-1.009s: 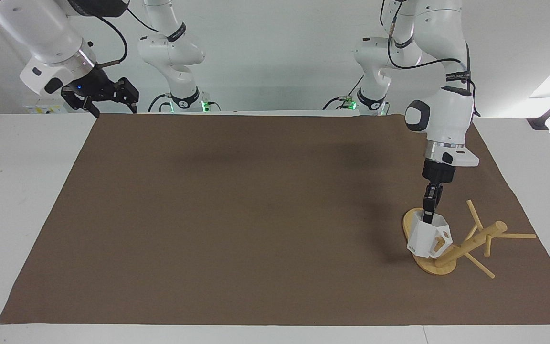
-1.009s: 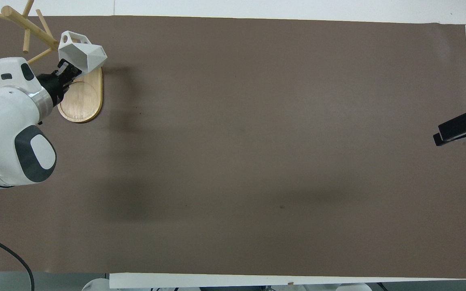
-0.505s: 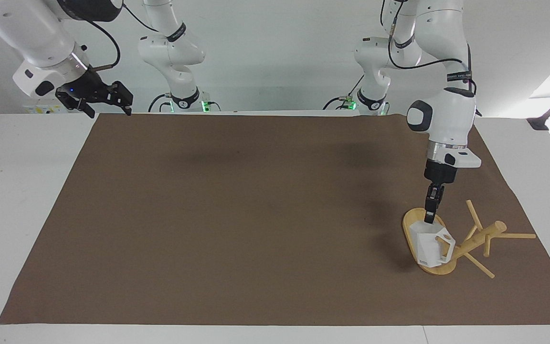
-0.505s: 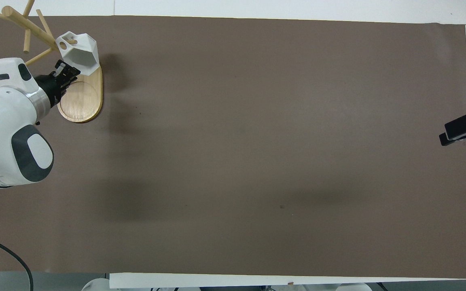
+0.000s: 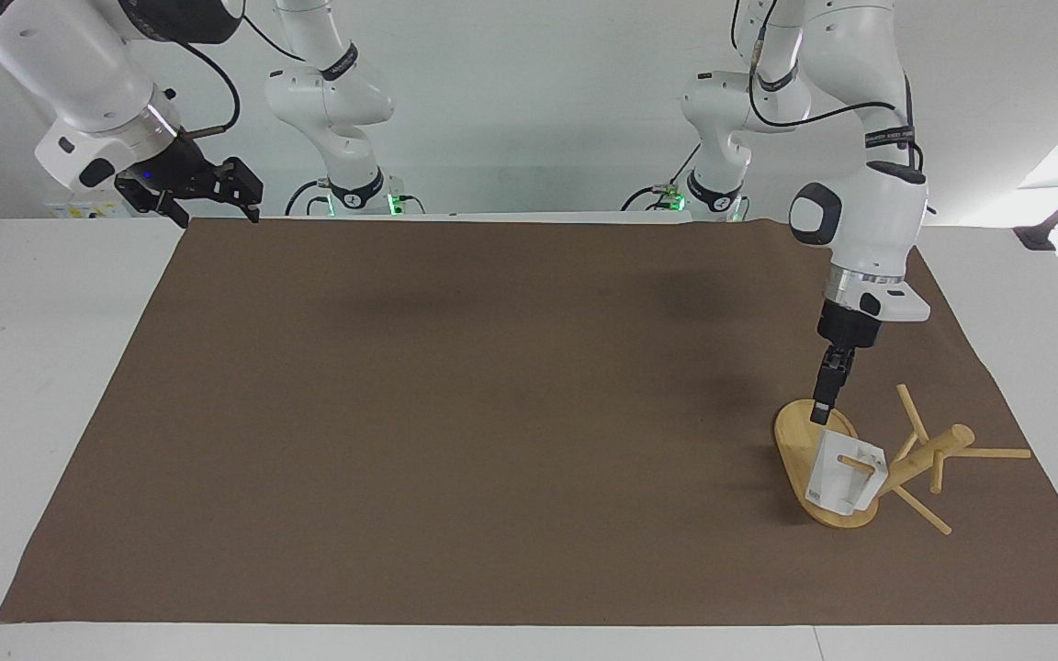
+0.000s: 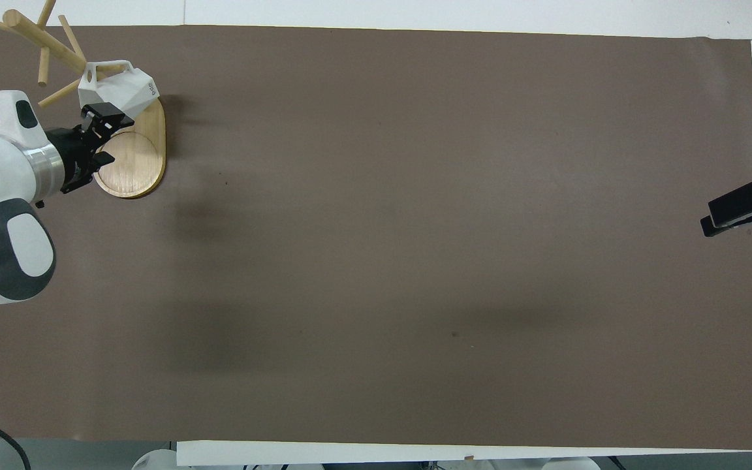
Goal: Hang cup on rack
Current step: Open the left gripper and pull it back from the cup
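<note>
The white faceted cup hangs by its handle on a low peg of the bamboo rack, just above the rack's oval base. A peg shows through the handle. In the overhead view the cup lies over the base's end farther from the robots, beside the post. My left gripper is open and empty over the base, a little apart from the cup; its fingers show spread in the overhead view. My right gripper waits open near the right arm's end of the table.
A brown mat covers most of the white table. The rack stands near the mat's edge at the left arm's end. Two further arm bases stand at the robots' edge.
My left gripper let go of the cup, opened and drew up away from it. The cup swung down and now hangs on the peg. The right gripper shifted slightly.
</note>
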Tool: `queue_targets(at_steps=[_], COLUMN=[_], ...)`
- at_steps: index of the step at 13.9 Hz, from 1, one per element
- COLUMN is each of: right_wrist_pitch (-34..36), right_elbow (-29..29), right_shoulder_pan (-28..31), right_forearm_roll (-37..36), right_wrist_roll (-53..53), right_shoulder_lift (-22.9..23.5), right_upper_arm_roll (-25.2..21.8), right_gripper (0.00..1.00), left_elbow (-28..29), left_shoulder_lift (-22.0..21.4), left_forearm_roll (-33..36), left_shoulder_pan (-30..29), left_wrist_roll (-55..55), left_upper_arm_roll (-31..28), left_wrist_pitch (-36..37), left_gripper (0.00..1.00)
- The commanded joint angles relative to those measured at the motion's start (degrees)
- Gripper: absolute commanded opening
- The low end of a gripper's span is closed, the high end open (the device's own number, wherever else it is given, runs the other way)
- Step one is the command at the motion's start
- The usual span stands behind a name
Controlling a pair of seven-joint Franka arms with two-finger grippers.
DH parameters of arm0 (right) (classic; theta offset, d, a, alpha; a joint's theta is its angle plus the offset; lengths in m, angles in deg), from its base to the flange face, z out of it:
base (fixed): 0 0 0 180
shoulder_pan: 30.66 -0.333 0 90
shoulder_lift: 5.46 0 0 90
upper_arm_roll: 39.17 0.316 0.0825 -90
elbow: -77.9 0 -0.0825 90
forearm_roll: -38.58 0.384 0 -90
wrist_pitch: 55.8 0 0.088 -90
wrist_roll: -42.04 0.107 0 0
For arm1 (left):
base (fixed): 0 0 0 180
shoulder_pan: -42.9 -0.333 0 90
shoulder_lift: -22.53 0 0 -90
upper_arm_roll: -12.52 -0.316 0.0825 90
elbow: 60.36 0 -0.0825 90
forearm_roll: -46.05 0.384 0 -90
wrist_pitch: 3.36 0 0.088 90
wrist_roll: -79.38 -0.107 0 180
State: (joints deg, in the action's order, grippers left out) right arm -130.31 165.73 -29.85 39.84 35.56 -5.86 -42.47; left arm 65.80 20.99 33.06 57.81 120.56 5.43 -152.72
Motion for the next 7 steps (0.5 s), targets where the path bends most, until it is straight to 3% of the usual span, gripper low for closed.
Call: queue_targets(at_steps=[1,3,7], right_wrist_pitch=[-1.1,-1.1,-1.1], right_elbow=[1.6,1.5,1.6], right_shoulder_pan=[0.3,0.2,0.2], right_forearm_roll=[-0.6,-0.6,-0.6], right_wrist_roll=[0.6,0.6,0.6], right_shoulder_lift=[-1.0,-1.0,-1.0], right_upper_arm_roll=[0.2,0.2,0.2], right_gripper=[1.0,1.0,1.0], left_elbow=[-3.7,-11.2,-19.9], left_shoulder_lift=[-4.6,-4.7,-5.0], left_forearm_roll=[3.1,9.0,13.2], left_shoulder_pan=[-2.9,-4.6,-6.5], left_wrist_roll=[-6.1,-9.3,-23.3], left_upper_arm_roll=[0.0,0.1,0.1], left_wrist_pitch=[17.3,32.8,48.7], left_gripper=[1.0,1.0,1.0])
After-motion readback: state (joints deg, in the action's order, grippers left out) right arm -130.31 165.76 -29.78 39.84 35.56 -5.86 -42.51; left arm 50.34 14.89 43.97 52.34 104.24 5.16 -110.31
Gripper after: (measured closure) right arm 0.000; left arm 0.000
